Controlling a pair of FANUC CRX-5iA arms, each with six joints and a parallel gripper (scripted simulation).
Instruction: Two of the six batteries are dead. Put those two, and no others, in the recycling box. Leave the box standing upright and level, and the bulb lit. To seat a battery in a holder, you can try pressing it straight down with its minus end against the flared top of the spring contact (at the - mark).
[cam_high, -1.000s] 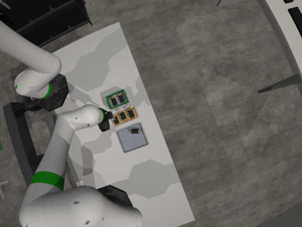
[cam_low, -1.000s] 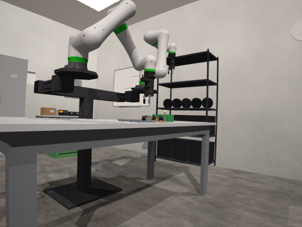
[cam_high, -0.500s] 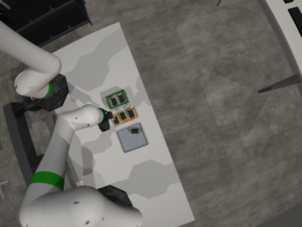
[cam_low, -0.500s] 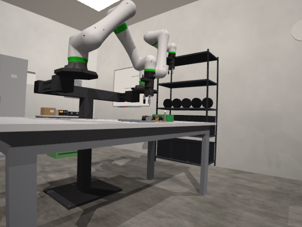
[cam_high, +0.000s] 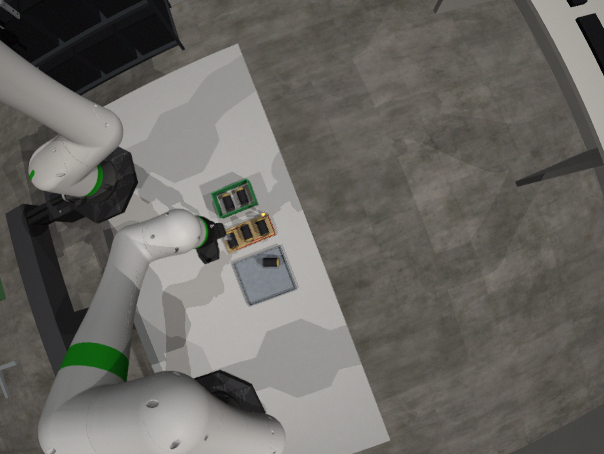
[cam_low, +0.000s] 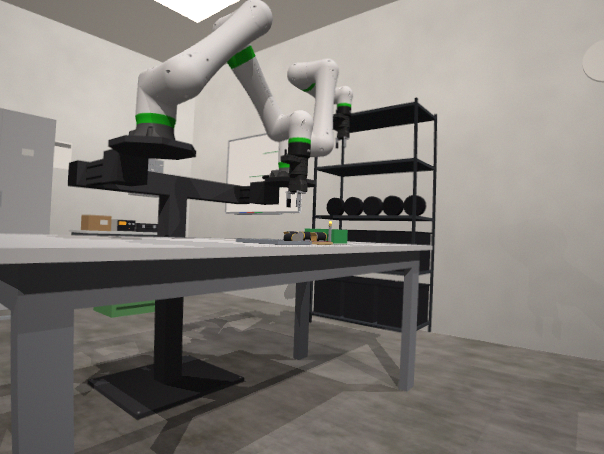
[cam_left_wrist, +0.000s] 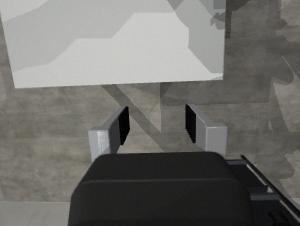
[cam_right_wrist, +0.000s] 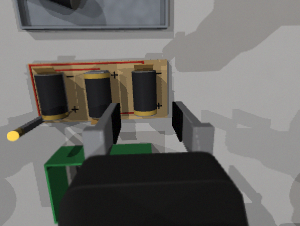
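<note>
The holder (cam_right_wrist: 163, 90) carries three black-and-gold batteries: one near the bulb (cam_high: 262, 227) (cam_right_wrist: 51, 95), a middle battery (cam_high: 246, 232) (cam_right_wrist: 98, 92) and an end battery (cam_high: 231, 241) (cam_right_wrist: 144, 92). Gold ends lie at the + marks. The bulb (cam_high: 263, 214) (cam_low: 330, 223) (cam_right_wrist: 13, 135) glows yellow. The green box (cam_right_wrist: 56, 192) (cam_low: 341, 235) stands upright with two batteries inside, one (cam_high: 228, 202) beside another (cam_high: 242, 196). One battery (cam_high: 270, 262) lies on the grey tray (cam_high: 265, 287) (cam_right_wrist: 125, 17). My right gripper (cam_right_wrist: 146, 114) (cam_low: 294, 204) is open and empty above the holder. My left gripper (cam_left_wrist: 157, 117) (cam_low: 341, 144) is open and empty, far from these things.
The holder lies between the green box and the tray, with narrow gaps. The bulb stands on a thin post at the holder's end near the box. The table edge (cam_left_wrist: 120, 82) shows in the left wrist view. A black shelf rack (cam_low: 375, 167) stands behind the table.
</note>
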